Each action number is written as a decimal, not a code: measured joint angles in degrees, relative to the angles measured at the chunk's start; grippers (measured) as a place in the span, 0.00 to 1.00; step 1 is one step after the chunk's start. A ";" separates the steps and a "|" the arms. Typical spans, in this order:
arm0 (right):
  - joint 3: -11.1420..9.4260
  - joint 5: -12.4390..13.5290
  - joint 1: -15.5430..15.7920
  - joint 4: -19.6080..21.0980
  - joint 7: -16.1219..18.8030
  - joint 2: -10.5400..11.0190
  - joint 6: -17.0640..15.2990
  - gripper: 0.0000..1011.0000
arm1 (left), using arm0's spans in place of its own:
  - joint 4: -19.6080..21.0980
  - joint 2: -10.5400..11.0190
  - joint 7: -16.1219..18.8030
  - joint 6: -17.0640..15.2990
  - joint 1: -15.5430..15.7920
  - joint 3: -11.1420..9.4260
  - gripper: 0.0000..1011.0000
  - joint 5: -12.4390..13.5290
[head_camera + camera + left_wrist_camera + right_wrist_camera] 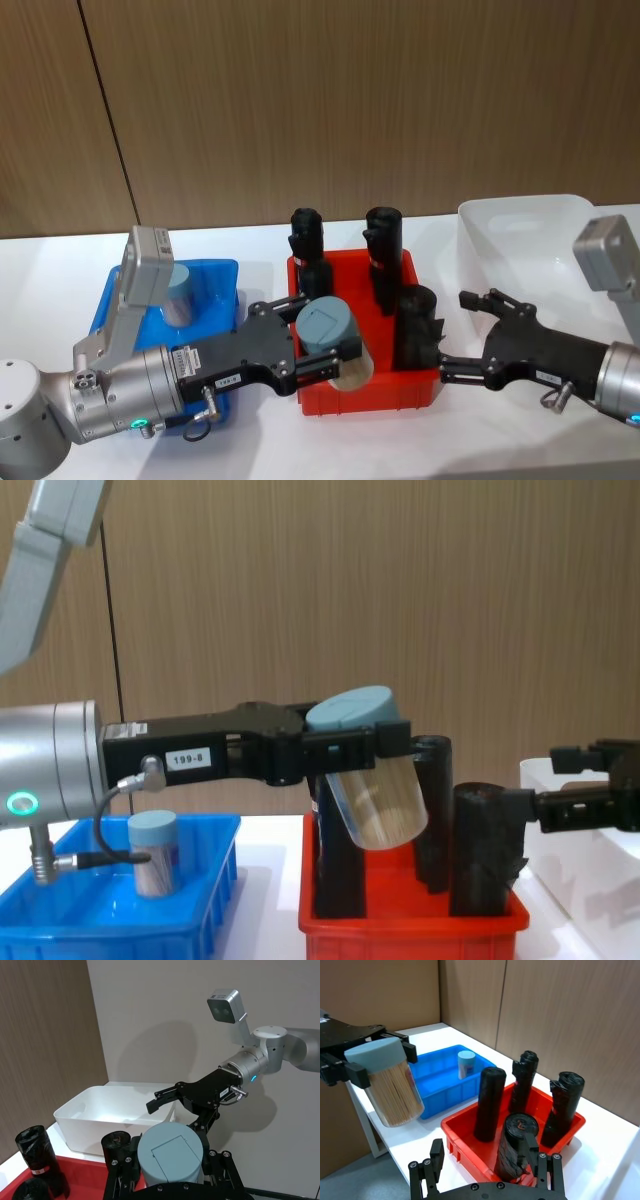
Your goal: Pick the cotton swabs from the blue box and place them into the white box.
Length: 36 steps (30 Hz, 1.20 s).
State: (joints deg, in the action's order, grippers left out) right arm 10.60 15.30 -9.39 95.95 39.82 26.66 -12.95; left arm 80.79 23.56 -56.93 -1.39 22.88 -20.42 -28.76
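Note:
My left gripper (325, 342) is shut on a cotton swab tub (328, 328) with a pale blue-grey lid. It holds the tub tilted in the air over the front left of the red bin (365, 392). Seen from the side, the tub (375, 790) hangs above the bin with its sticks showing through the clear wall. A second tub (180, 293) stands upright in the blue box (215, 275) at the left. The white box (520, 215) sits at the far right. My right gripper (457, 335) is open just right of the red bin, in front of the white box.
Several tall black rolls (383, 255) stand upright in the red bin between the blue and white boxes, reaching about as high as the held tub. A wooden wall closes off the back of the white table (60, 260).

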 joint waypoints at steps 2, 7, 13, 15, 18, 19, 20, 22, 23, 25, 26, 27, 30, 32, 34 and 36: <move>0.24 -0.29 -0.69 -0.32 0.98 -0.16 -0.20 0.99 | 0.00 0.00 0.00 0.00 0.00 0.00 0.66 0.00; 0.90 -0.75 -2.09 -0.98 2.84 -0.62 -0.37 0.99 | 0.00 0.00 0.00 0.00 0.00 0.00 0.66 0.00; 1.57 -1.25 -3.28 -1.50 5.09 -0.98 -0.36 0.99 | 0.00 0.00 0.00 0.00 0.00 0.00 0.66 0.00; 1.82 -1.48 -3.61 -1.63 6.17 -1.03 -0.29 0.99 | 0.00 0.00 0.00 0.00 0.00 0.00 0.66 0.00; 2.12 -1.66 -3.94 -1.74 7.34 -0.99 -0.16 0.99 | 0.00 0.00 -0.01 0.00 0.00 0.00 0.66 0.00; 2.19 -1.67 -3.98 -1.75 7.71 -0.95 -0.11 0.99 | 0.00 0.00 -0.01 0.00 0.00 0.00 0.66 0.00; 2.23 -1.67 -4.02 -1.75 7.98 -0.92 -0.09 0.99 | 0.00 0.00 0.00 0.00 0.00 0.00 0.66 0.00; 2.38 -1.65 -4.13 -1.75 8.65 -0.79 0.00 0.99 | 0.00 0.00 -0.01 0.00 0.00 0.00 0.66 0.00; 2.42 -1.61 -4.15 -1.75 8.91 -0.75 0.03 0.99 | 0.00 0.00 -0.01 0.00 0.00 0.00 0.66 0.00; 2.53 -1.41 -4.24 -1.71 9.44 -0.62 0.07 0.99 | 0.00 0.00 0.00 0.00 0.00 0.00 0.66 0.00; 2.57 -1.28 -4.27 -1.68 9.68 -0.58 0.09 0.99 | 0.00 0.00 -0.01 0.00 0.00 0.00 0.66 0.00; 2.62 -1.22 -4.29 -1.64 9.78 -0.55 0.09 0.99 | 0.00 0.00 -0.01 0.00 0.00 0.00 0.66 0.00; 2.86 -0.95 -4.43 -1.50 10.47 -0.48 0.11 0.99 | 0.00 0.00 -0.01 0.00 0.00 0.00 0.66 0.00; 2.98 -0.77 -4.51 -1.43 10.68 -0.48 0.11 0.99 | -0.01 0.00 -0.01 0.00 0.00 0.00 0.66 0.00; 3.11 -0.73 -4.59 -1.41 10.83 -0.50 0.11 0.99 | -0.01 0.00 0.00 0.00 0.00 0.00 0.66 0.00; 3.39 -0.69 -4.84 -1.41 11.11 -0.64 0.11 0.99 | -0.01 0.00 -0.01 0.00 0.00 0.00 0.66 0.00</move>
State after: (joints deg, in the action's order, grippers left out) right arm 13.99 14.61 -14.23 94.55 50.93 26.02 -12.84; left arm 80.79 23.56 -56.94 -1.39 22.88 -20.42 -28.76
